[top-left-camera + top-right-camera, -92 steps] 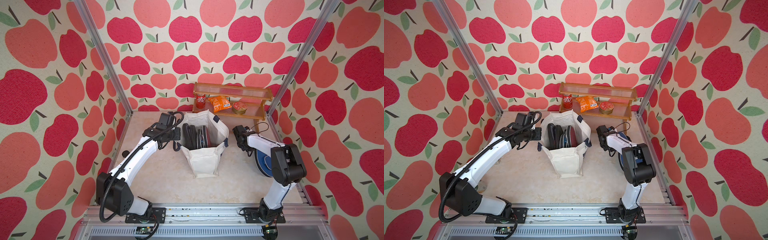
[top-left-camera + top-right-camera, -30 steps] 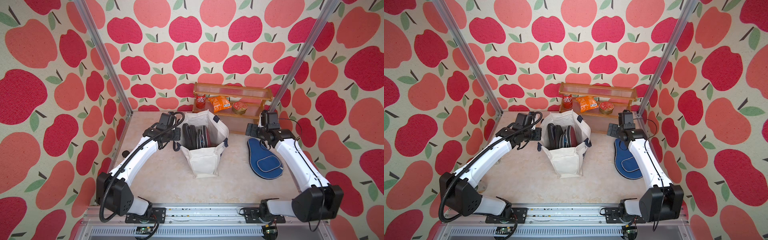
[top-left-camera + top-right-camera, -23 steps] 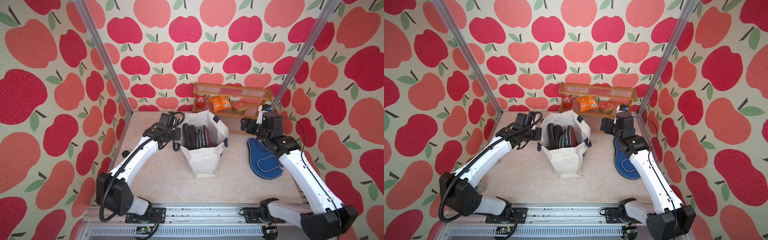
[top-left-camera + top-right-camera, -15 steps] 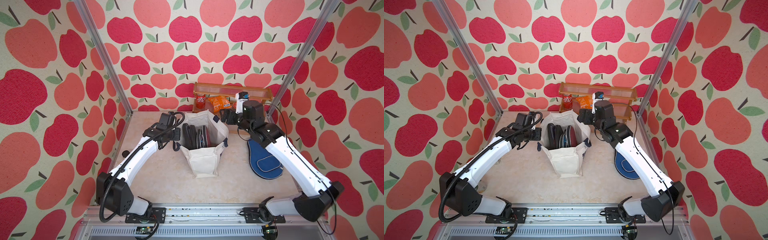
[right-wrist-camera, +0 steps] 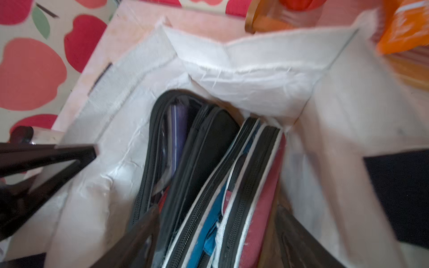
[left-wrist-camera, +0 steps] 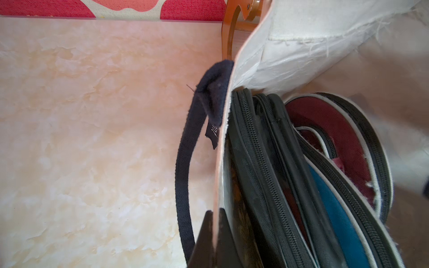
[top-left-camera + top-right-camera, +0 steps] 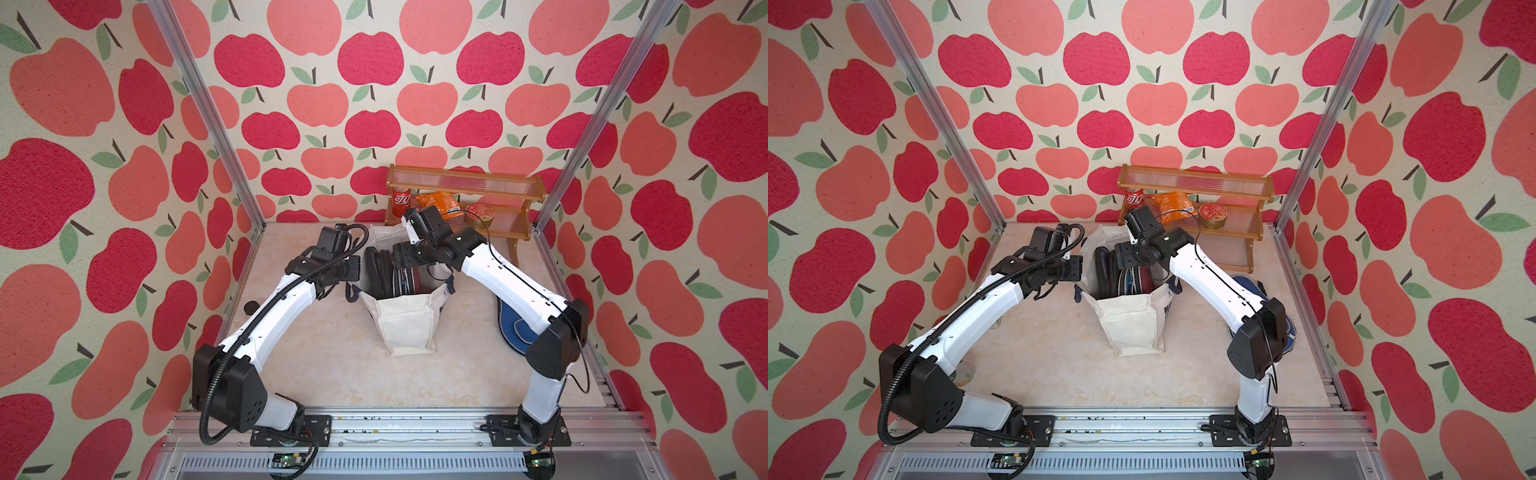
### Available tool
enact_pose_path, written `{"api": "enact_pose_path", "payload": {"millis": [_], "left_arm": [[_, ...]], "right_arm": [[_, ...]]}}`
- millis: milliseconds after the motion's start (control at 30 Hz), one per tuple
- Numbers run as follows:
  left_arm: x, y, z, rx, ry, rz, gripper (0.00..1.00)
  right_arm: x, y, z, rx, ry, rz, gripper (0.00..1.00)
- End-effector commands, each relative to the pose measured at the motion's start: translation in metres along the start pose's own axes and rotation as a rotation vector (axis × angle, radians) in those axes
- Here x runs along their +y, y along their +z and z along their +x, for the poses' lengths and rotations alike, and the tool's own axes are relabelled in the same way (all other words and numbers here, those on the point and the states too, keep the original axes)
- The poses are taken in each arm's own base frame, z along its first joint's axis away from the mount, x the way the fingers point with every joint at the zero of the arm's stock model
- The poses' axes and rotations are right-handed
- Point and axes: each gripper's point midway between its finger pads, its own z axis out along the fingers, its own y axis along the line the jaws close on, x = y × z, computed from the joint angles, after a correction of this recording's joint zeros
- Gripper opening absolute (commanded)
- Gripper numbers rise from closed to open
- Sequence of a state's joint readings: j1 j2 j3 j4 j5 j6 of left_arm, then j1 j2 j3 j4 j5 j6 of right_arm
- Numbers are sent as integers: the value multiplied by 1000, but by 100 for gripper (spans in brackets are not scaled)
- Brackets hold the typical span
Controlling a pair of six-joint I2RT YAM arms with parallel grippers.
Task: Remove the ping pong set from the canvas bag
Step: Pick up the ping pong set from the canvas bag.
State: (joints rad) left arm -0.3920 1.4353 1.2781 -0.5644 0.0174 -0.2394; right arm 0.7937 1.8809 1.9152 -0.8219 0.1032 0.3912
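At the centre of the tabletop point(image 7: 332, 365), the canvas bag point(image 7: 409, 328) stands upright with its mouth open. Four paddle cases of the ping pong set point(image 7: 395, 276) stand on edge inside, packed face to face: the black-edged clear cases point(image 5: 167, 143) on the left arm's side, then the teal-blue cover point(image 5: 209, 222) and the maroon cover point(image 5: 262, 197). The dark blue cover point(image 7: 513, 328) lies flat on the tabletop outside the bag, partly under the right arm. The left gripper point(image 6: 214, 222) is pressed together on the bag's side wall at the rim, just beside the navy strap handle point(image 6: 183, 162). The right gripper point(image 5: 217, 208) is poised in the bag mouth, jaws spread, with the cases directly beneath. Its fingers flank the teal-blue and maroon covers; contact cannot be told. The covers' upper edges run lengthwise between the fingers, so closing would likely pinch across their flat faces; the right arm is the nearer, free one
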Motion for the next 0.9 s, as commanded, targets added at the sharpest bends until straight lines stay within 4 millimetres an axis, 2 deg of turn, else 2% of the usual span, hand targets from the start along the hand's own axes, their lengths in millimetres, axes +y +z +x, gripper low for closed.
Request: {"api": "enact_pose_path", "payload": {"millis": [0, 167, 433, 700, 867], "left_arm": [[0, -10, -18, -93, 17, 19, 0], [-4, -16, -22, -133, 22, 49, 0], [-15, -26, -26, -174, 32, 117, 0], [-23, -57, -36, -290, 90, 173, 0], [-30, -65, -37, -315, 110, 212, 0]], "right_arm": [[-6, -7, 10, 61, 7, 60, 79], [-19, -2, 26, 113, 14, 117, 80], [-27, 6, 56, 221, 40, 142, 81], [-30, 19, 84, 330, 61, 156, 82], [-29, 31, 97, 380, 61, 149, 83]]}}
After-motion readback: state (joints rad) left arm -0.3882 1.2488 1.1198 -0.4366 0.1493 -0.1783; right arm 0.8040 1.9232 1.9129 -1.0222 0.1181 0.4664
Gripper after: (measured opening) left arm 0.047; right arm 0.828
